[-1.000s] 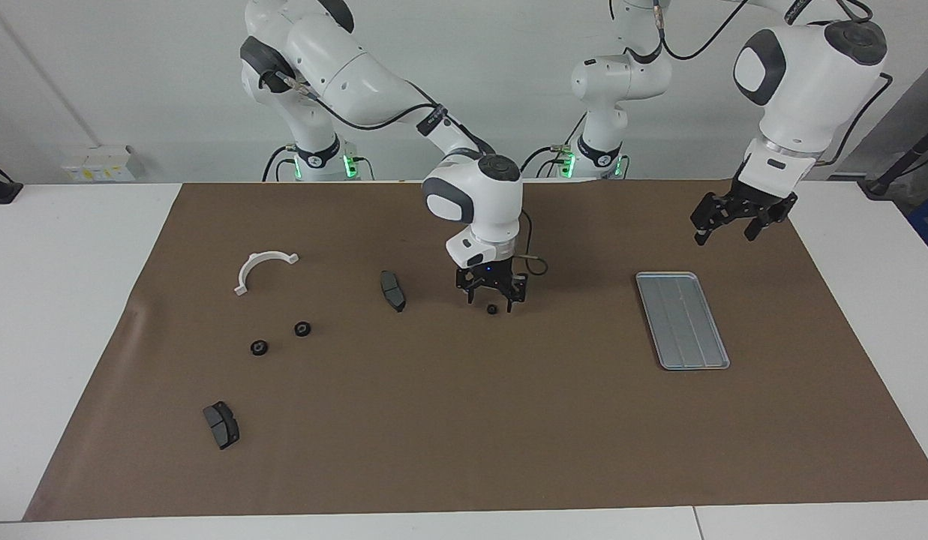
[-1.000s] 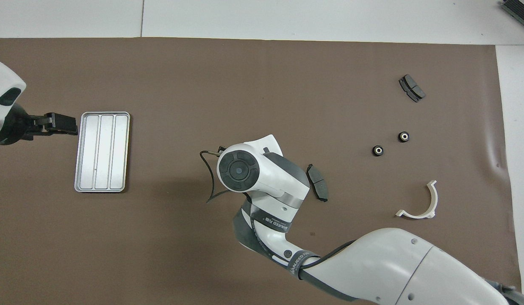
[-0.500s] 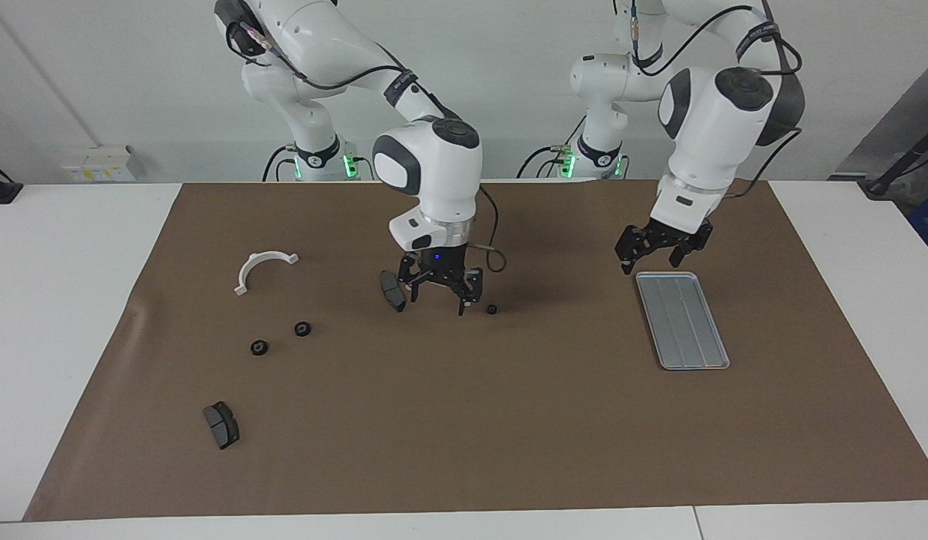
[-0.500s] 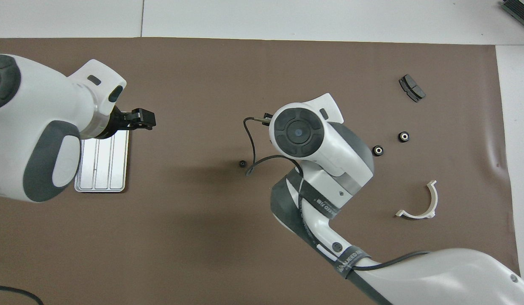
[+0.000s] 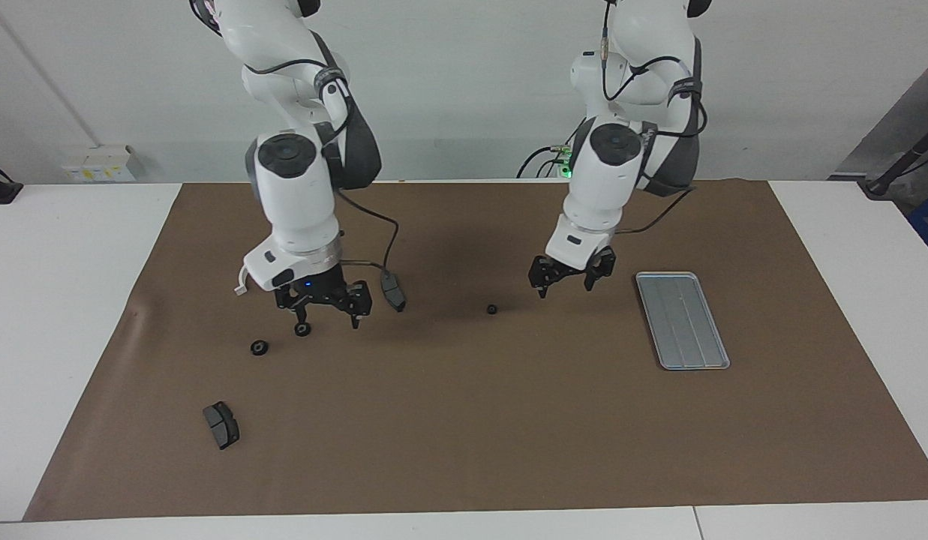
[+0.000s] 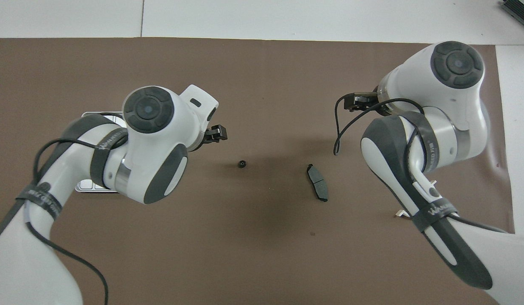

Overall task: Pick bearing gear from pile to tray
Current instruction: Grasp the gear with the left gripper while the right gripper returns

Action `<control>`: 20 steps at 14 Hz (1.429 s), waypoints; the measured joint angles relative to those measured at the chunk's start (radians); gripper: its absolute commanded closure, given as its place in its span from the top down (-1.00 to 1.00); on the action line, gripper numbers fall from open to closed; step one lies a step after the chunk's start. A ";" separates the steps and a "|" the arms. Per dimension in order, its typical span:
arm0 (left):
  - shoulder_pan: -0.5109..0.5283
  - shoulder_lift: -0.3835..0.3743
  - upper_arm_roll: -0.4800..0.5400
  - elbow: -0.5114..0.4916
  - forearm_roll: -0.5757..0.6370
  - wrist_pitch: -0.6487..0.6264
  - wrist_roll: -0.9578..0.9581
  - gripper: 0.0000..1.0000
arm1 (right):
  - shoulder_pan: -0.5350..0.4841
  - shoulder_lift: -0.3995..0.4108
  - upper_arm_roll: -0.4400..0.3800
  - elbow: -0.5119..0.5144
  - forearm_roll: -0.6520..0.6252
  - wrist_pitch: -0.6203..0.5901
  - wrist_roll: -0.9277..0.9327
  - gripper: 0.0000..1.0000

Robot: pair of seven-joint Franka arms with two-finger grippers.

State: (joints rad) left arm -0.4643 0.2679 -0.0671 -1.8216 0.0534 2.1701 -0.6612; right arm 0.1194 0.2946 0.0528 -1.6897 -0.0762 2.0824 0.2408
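Facing view: right gripper [image 5: 325, 313], jaws spread, hangs high over a gear [image 5: 302, 329], likely lining up a pick; left gripper [image 5: 566, 282], jaws spread and empty, hovers between a lone gear [image 5: 492, 309] at its 8 o'clock and the tray [image 5: 682, 320] at its 4 o'clock, probably moving in to pick the lone gear. Overhead view: lone gear [image 6: 242, 163] lies mid-mat with a brake pad [image 6: 317, 188] at its 4 o'clock; the tray holds no gear yet; brown mat [image 6: 262, 237], white tabletop, pale wall.

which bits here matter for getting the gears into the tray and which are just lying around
For the job: tray; three small black gears, one mid-table, one under the right gripper, one beside it; left gripper, open.

Lying about: two brake pads; white bracket, mostly hidden.
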 measured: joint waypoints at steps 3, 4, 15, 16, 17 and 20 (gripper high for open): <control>-0.069 0.099 0.000 0.003 0.006 0.134 -0.070 1.00 | -0.001 -0.014 -0.100 -0.118 0.047 0.091 -0.245 1.00; -0.079 0.121 0.001 0.003 0.006 0.162 -0.073 1.00 | -0.002 -0.014 -0.129 -0.164 0.064 0.141 -0.329 1.00; -0.132 0.157 0.001 -0.031 0.009 0.195 -0.072 0.60 | -0.030 0.060 -0.207 -0.286 0.192 0.324 -0.684 0.97; -0.134 0.157 0.001 -0.037 0.009 0.198 -0.071 0.46 | -0.033 0.061 -0.208 -0.292 0.193 0.324 -0.704 0.85; -0.135 0.157 0.000 -0.043 0.009 0.206 -0.070 0.20 | -0.034 0.061 -0.208 -0.297 0.193 0.324 -0.716 0.73; -0.136 0.155 0.001 -0.059 0.013 0.221 -0.070 -0.18 | -0.034 0.061 -0.208 -0.310 0.193 0.327 -0.724 0.21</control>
State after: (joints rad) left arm -0.6007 0.4231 -0.0661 -1.8803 0.0663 2.3911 -0.7313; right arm 0.0857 0.3553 -0.1548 -1.9996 0.1168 2.4089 -0.4836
